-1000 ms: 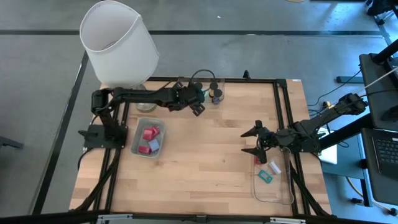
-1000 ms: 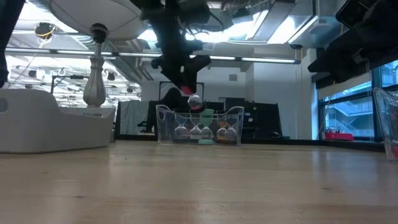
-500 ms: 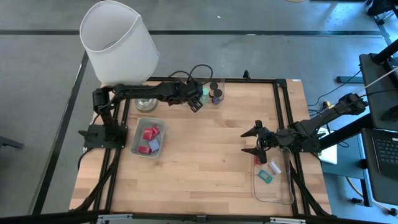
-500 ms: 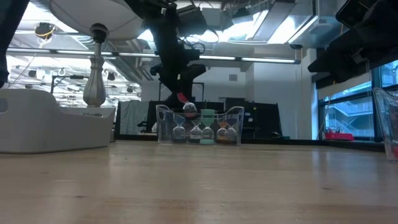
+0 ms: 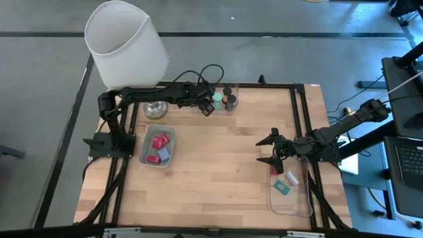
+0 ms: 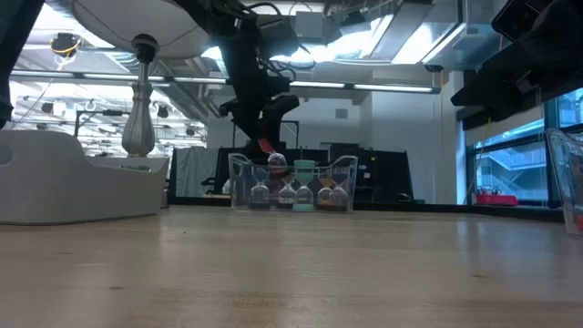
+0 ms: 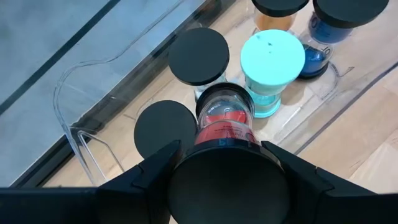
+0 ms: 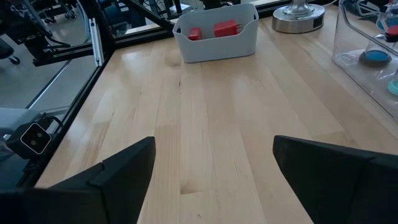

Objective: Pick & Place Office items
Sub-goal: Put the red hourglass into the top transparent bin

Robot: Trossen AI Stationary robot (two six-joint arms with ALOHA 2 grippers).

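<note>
My left gripper [image 5: 206, 106] [image 6: 266, 137] hangs over the clear tray [image 5: 222, 99] [image 7: 69, 102] at the table's far edge, shut on a small clear timer with red filling [image 7: 224, 119] [image 6: 274, 158]. Several like pieces stand upright in that tray: two with black tops [image 7: 199, 47], one teal-topped [image 7: 272, 56], one orange and one blue farther along. My right gripper [image 5: 270, 151] [image 8: 214, 155] waits open above the table's right side, beside a second clear tray [image 5: 291, 195] that holds a teal clip [image 5: 282, 188] and a white piece [image 5: 291, 177]. My left gripper pinches the red timer near its dark upper cap [image 7: 219, 177], one finger [image 7: 155, 168] on either side. The fingers come from above, pointing down. The timer hangs below them, slightly tilted, its lower end [image 6: 278, 164] at the level of the tray's rim and clear of the pieces below.
A big white-shaded lamp [image 5: 125, 46] stands on its metal base [image 5: 155, 109] at the far left corner. A grey bin with red blocks [image 5: 157, 147] [image 8: 214, 32] sits on the left half. Bare wood lies across the table's middle and near side.
My left gripper has moved toward the table's far edge and down, lowering the red timer over the far tray until level with its rim. It has stayed shut on the timer.
</note>
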